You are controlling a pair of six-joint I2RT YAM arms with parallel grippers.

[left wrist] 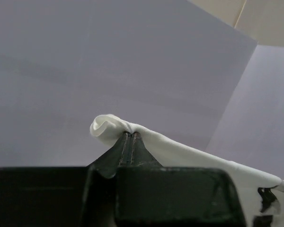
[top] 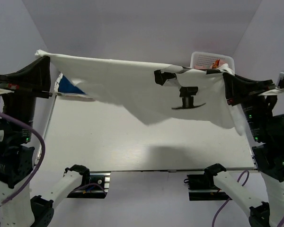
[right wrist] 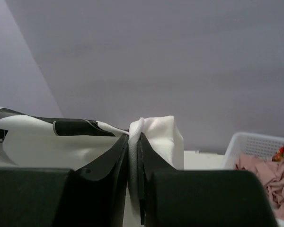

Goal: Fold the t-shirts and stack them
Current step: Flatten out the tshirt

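Note:
A large white t-shirt [top: 132,87] with black print hangs stretched in the air between my two grippers, above the back of the table. My left gripper [top: 47,61] is shut on its left corner; the pinched cloth [left wrist: 109,127] bunches over the closed fingertips in the left wrist view. My right gripper [top: 227,75] is shut on its right corner, and the cloth [right wrist: 156,132] sticks up between the closed fingers in the right wrist view. A royal blue shirt [top: 68,86] lies at the back left, mostly hidden behind the hanging shirt.
A white mesh basket [top: 212,60] stands at the back right, with pinkish cloth [right wrist: 267,170] in it. The white table [top: 132,146] spreads below the hanging shirt. Both arm bases sit at the table's near edge.

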